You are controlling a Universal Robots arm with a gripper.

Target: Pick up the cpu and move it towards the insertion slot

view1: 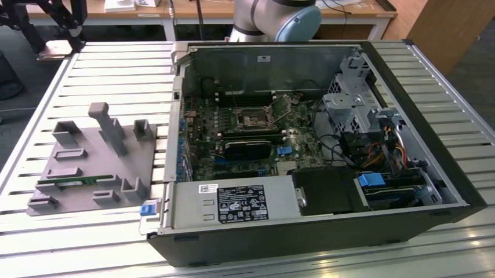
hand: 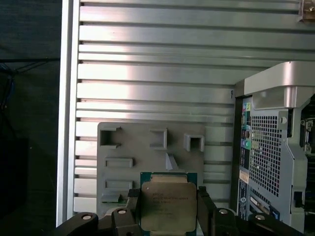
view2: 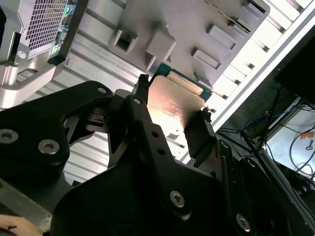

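My pincer (hand: 168, 195) clenched on the cpu (hand: 169, 209) by two opposite edges, silvery top up in the first wrist view, held over the grey fixture plate (hand: 147, 147) on the slatted table (hand: 147, 73), insertion slot (view1: 254, 119) well apart, inside the open computer case (view1: 309, 243).
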